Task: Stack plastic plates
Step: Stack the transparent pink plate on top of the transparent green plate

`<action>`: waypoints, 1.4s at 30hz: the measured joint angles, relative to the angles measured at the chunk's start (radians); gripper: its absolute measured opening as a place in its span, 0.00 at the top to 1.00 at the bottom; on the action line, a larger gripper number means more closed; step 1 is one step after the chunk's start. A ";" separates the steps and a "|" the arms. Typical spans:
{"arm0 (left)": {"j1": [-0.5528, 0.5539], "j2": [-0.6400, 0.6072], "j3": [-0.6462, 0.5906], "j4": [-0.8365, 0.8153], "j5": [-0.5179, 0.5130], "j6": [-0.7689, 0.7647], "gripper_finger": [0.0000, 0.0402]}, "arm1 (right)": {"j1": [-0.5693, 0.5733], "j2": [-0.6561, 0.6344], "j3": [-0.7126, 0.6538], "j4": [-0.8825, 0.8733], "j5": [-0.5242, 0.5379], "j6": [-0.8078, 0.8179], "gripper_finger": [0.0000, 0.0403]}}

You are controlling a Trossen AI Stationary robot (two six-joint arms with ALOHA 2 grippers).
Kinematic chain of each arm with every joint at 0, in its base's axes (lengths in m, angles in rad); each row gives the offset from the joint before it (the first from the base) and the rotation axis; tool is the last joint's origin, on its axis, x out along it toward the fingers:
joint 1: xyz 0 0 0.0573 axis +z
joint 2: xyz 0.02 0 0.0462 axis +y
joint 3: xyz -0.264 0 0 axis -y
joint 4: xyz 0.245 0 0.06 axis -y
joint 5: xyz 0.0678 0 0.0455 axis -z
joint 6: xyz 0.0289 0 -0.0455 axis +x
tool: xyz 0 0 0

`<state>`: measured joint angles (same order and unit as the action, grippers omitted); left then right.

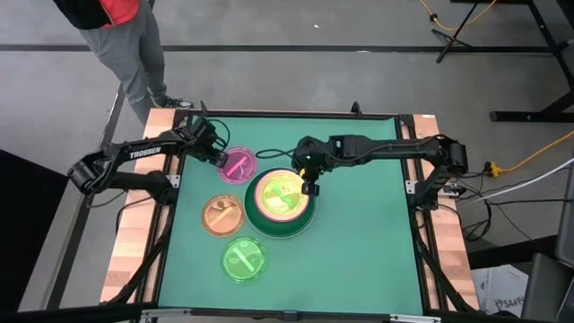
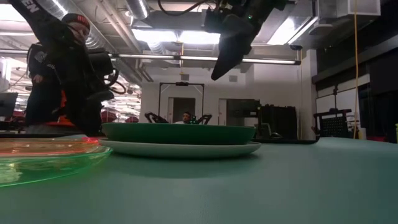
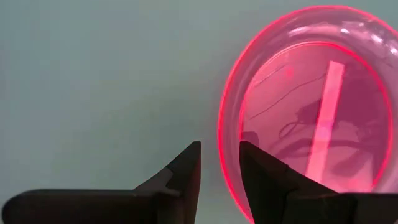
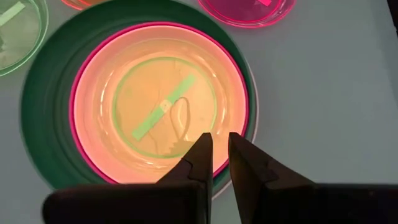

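Observation:
A stack stands mid-table: a dark green plate (image 1: 258,215) on a pale plate (image 2: 180,149), with a hot pink rim (image 4: 78,93), a cream plate and a small lime green plate (image 4: 165,106) nested inside. A translucent pink plate (image 1: 239,165), an orange plate (image 1: 221,215) and a second lime green plate (image 1: 243,259) lie flat on the mat. My left gripper (image 3: 221,165) is low at the pink plate's left rim, with one finger on either side of that rim. My right gripper (image 4: 219,146) hangs above the stack's right side, slightly open and holding nothing. My left gripper comes down from above at the translucent pink plate's left rim (image 3: 222,140), one finger outside and one over the inside. Whether the fingers touch the rim I cannot tell. The plate lies flat on the mat.
The green mat (image 1: 368,242) has free room on its right half and near edge. A black frame (image 1: 134,242) borders it. A person (image 1: 126,36) stands beyond the far left corner.

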<state>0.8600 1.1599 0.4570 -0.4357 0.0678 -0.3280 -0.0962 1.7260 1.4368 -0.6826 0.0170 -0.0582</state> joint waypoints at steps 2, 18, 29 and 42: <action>0.000 0.000 -0.011 0.014 0.013 -0.022 0.74 | -0.002 0.000 0.000 0.000 0.000 0.000 0.90; -0.001 -0.002 -0.060 0.018 0.038 -0.164 0.74 | -0.002 0.000 0.000 0.001 0.002 0.000 0.90; -0.001 -0.002 -0.062 0.024 0.034 -0.246 0.74 | -0.002 0.001 0.000 0.000 0.002 0.000 0.90; 0.000 0.000 -0.063 0.028 0.039 -0.246 0.88 | -0.002 0.001 0.000 0.000 0.002 0.000 0.90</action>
<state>0.8600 1.1595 0.3935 -0.4076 0.1066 -0.5741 -0.0986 1.7267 1.4368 -0.6827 0.0193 -0.0582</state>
